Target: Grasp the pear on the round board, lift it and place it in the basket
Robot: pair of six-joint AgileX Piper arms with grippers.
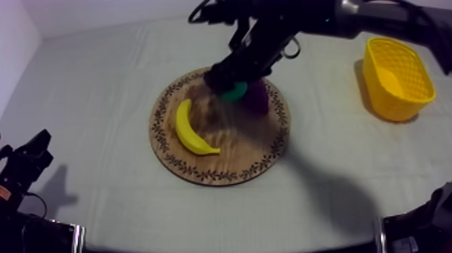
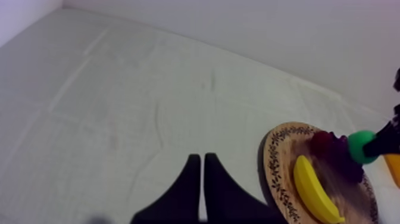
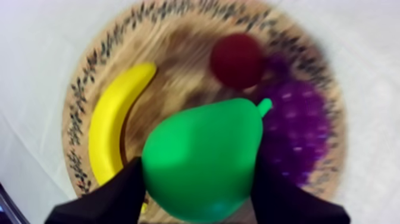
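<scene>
My right claw [image 3: 196, 190] is pinching the pear [image 3: 202, 155], one black finger on each side of its wide body, stem pointing away from the claw. The pear sits over the wooden board [image 1: 222, 151], between the banana [image 1: 192, 128] and the bunch of grapes [image 3: 297, 125], with the small red fruit [image 3: 237, 59] beyond it. The yellow basket [image 1: 397, 81] stands well apart at the right. My left claw [image 2: 198, 179] rests pressed together over the table [image 1: 101, 101].

I am seeing soft light coming from overhead and spreading evenly over the cloth [image 1: 101, 101], my right arm [image 1: 377, 17] throwing a wide grey shadow toward the lower right of the frame, the yellow basket [image 1: 397, 77] shading the cloth at its left
</scene>
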